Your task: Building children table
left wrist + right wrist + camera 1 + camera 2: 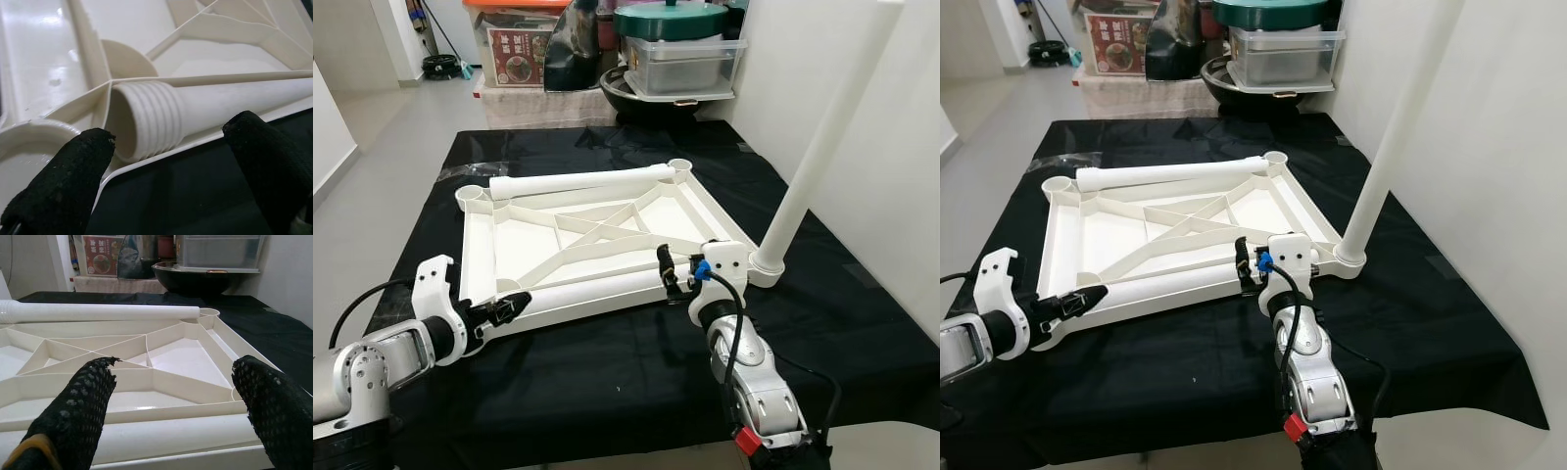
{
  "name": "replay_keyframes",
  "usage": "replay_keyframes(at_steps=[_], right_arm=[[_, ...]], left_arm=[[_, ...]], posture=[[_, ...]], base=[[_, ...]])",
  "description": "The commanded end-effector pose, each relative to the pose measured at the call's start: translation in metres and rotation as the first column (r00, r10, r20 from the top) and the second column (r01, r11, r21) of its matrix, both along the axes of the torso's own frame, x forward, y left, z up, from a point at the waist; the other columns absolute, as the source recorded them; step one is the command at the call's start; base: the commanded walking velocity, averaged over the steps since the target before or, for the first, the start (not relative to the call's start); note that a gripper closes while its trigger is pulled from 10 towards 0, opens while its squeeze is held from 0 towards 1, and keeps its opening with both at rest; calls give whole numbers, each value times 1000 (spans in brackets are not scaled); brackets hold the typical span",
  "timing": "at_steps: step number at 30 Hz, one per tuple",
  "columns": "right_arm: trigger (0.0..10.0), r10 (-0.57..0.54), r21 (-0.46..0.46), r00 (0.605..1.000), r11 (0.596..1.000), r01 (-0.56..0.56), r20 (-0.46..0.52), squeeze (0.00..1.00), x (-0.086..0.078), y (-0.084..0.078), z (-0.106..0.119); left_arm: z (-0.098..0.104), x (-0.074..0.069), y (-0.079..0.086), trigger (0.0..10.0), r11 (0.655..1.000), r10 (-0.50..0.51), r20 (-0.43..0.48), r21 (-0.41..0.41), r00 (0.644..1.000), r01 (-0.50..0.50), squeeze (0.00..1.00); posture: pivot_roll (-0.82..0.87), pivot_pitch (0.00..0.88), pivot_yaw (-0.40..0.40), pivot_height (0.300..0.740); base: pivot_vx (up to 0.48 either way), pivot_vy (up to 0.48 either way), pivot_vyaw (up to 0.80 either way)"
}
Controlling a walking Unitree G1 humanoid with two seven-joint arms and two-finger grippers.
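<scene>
Lying upside down on the black-draped surface point(607, 382), the white tabletop point(509, 235) shows its ribbed underside with round sockets at the corners. One leg point(818, 157) stands upright in the corner socket at the robot's right, near side. A second leg point(578, 181) lies flat across the far edge of the tabletop. A third leg point(592, 292) lies flat along the near edge, its threaded end toward the robot's left.

The left gripper point(509, 305) sits at that threaded end, at the near left corner of the tabletop. In the left wrist view its fingers point(68, 176) are spread apart, one on each side of the ridged leg end point(146, 122), not touching it.

The right gripper point(668, 279) is at the opposite end of the same leg, just beside the upright leg's socket. In the right wrist view its fingers point(83, 411) are likewise spread apart, the leg lying crosswise between and beneath them; contact cannot be confirmed.

Beyond the surface stand a dark wok point(646, 98) and stacked plastic containers point(685, 64).
</scene>
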State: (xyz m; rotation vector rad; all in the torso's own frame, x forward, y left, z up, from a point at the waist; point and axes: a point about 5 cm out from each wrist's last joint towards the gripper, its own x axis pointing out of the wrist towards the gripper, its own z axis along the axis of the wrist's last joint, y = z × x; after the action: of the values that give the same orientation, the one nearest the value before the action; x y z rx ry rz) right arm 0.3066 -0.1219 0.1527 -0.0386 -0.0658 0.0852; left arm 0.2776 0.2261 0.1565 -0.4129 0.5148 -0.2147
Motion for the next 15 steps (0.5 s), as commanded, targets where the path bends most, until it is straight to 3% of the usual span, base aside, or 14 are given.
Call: replay_keyframes(at_steps=[1, 15], right_arm=[[10000, -12, 7, 1000, 1000, 12, 1, 0, -2, -3, 2], [10000, -12, 9, 1000, 1000, 12, 6, 0, -2, -4, 6]], left_arm=[[-7, 0, -1, 10000, 1000, -18, -16, 0, 1000, 18, 0], [-6, 14, -2, 10000, 1000, -24, 14, -5, 1000, 24, 0]], posture=[[98, 10, -27, 740], [89, 21, -25, 740]], base=[[0, 0, 0], [0, 0, 0]])
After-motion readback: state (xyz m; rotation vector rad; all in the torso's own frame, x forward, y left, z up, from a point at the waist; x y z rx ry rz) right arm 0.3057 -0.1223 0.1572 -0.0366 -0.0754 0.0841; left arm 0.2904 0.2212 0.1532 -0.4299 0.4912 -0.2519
